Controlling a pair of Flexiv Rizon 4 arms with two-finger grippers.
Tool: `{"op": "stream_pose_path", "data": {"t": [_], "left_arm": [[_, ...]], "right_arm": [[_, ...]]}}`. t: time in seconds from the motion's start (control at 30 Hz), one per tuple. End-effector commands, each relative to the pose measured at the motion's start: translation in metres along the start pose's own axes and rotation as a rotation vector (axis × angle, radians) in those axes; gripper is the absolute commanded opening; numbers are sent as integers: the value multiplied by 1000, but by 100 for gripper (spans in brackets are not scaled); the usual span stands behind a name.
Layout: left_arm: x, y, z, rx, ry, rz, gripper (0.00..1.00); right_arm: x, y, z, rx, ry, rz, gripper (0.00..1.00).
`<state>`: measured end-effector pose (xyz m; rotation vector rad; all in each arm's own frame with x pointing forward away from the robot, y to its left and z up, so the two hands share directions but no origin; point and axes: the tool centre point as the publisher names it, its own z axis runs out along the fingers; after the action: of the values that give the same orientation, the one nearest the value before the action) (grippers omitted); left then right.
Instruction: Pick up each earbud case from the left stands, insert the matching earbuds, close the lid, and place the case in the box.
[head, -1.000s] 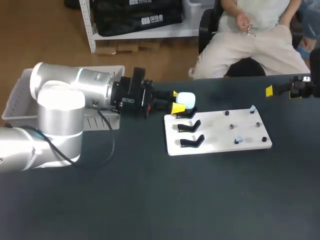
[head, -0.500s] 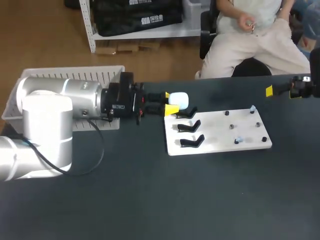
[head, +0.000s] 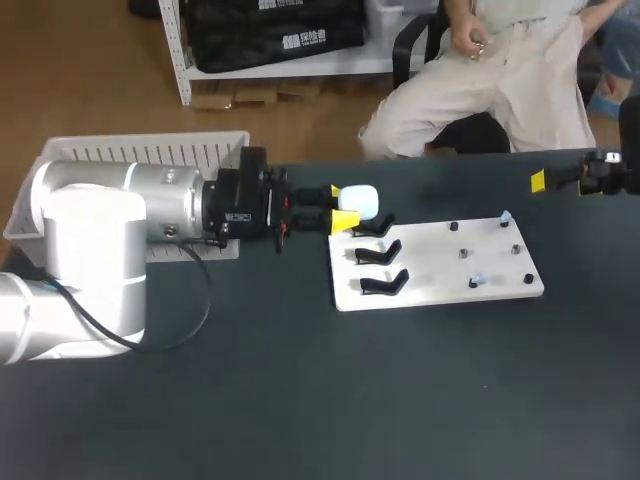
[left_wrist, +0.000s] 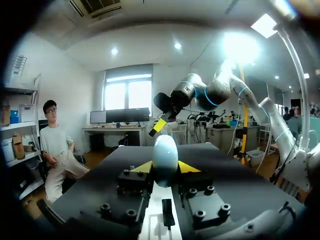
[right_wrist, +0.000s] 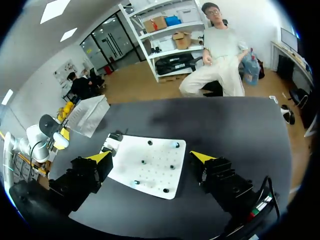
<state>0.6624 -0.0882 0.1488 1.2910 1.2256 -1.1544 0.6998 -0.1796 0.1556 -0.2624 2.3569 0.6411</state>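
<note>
Case (head: 361, 198) gripped between left jaws, beside stands (head: 383, 252) on white board (head: 432, 280) (right jaws spread, well apart)

Pale earbud case (head: 360, 199) in my left fingers (head: 345, 219).
Closed, upright, pinched from both sides, just beside the far black stand (head: 374, 229) on the white board (head: 430, 265).

Floor: warm brown wood (head: 90, 80), showing past the far edge.
Worktop: dark and matte (head: 300, 400), filling the near ground.
Shelving: white metal rack (head: 183, 60) at the back, black bag (head: 270, 30) low down, cardboard boxes (right_wrist: 160, 23) higher up.
Walls: plain white (left_wrist: 75, 75).
Windows: bright panes (left_wrist: 127, 95) on the far wall, with a desk (left_wrist: 112, 130) and monitors (left_wrist: 117, 116) beneath.
Light: ceiling panels (left_wrist: 240, 45) glaring hard overhead.
</note>
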Motion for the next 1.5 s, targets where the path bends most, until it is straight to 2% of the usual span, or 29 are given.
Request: {"op": "stream_pose_path", "data": {"t": [0.03,0.4,0.9,1.23,1.5], "left_arm": [[-1,-5,6,1,-4,10,0],[-2,-8,24,62,-19,7,0],[3,-7,34,103,-25,5,0],[6,-8,35,110,-23,-3,0],[7,-9,34,97,-45,18,0]], "right_arm": [[3,14,-5,-36,4,-26,100],[18,82,-18,-89,48,-166,100],[40,161,1,-174,184,-231,100],[55,185,25,-188,251,-259,100],[52,192,32,-189,266,-264,100]]}}
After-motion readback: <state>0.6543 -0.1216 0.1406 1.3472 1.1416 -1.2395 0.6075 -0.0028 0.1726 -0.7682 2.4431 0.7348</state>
